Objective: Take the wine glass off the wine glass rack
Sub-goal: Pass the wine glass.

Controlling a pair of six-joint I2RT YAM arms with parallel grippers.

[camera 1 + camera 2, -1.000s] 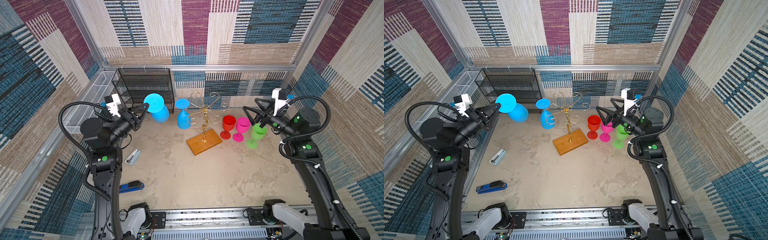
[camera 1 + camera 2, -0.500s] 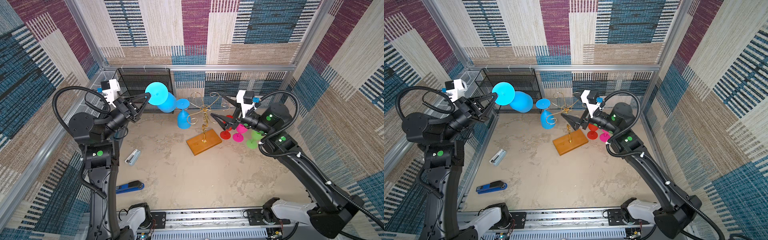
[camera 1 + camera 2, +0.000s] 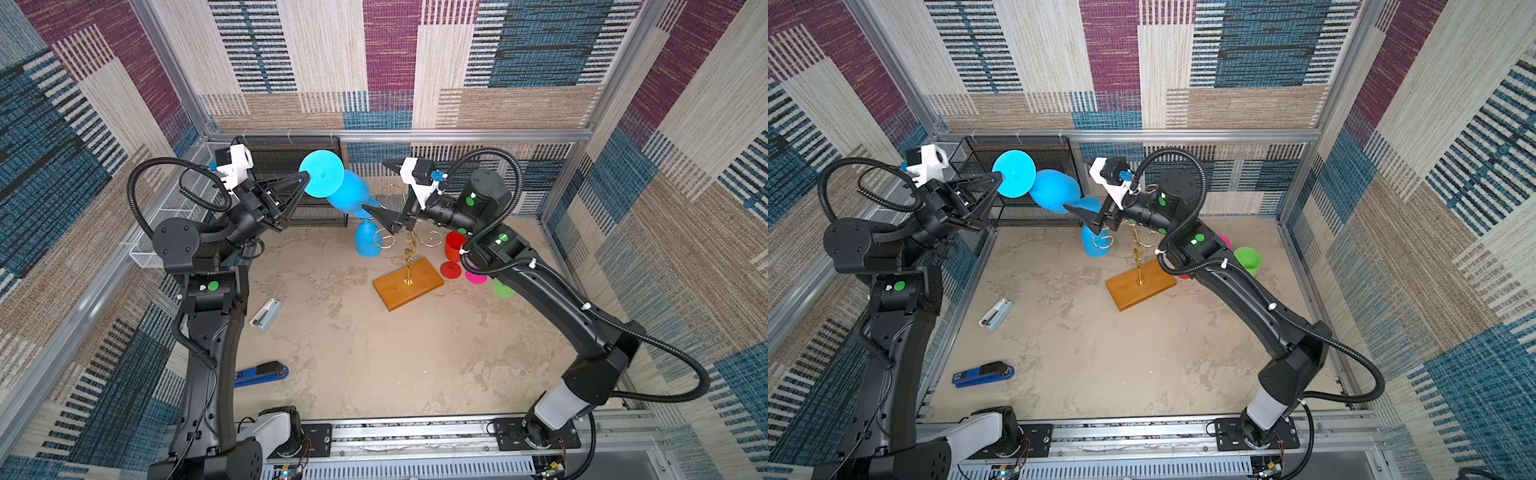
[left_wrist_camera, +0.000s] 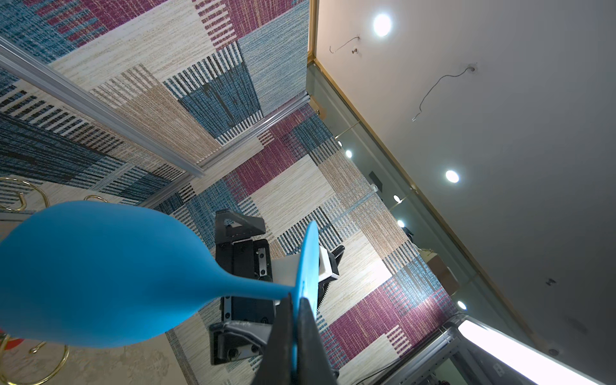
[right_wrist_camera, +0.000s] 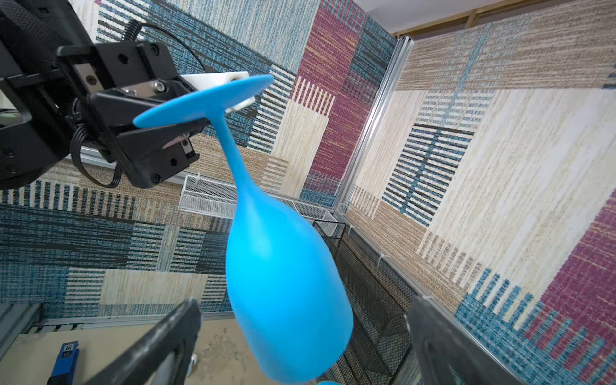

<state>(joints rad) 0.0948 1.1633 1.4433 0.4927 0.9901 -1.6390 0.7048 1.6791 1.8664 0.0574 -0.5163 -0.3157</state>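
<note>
Our left pincer (image 3: 306,178) grips the foot of the matte blue tulip-bowled wine glass (image 3: 348,192), which is aloft beside the gold wire wine glass rack (image 3: 409,286) on its wooden base. The right pincer (image 5: 303,301) gapes wide at the bowl's far end. We'd centre, close gently, then release left.

**Blue glass hanging between two grippers**

The left gripper (image 3: 306,178) is pinching the foot rim of the blue wine glass (image 3: 347,195). It is holding the glass in the air, bowl slanting away from its tips toward the right gripper (image 3: 374,185). That gripper is gaping wide, its lower finger (image 3: 380,216) lying right at the bowl's far end; whether they are touching, I cannot tell. Just below the right gripper, the gold wine glass rack (image 3: 409,253) is standing on its wooden base. A second blue glass (image 3: 366,243) is sitting rim-down beside it. Under the right wrist, a red glass (image 3: 453,249), a pink glass (image 3: 476,277) and a green glass (image 3: 503,287) are crowding together.
</note>
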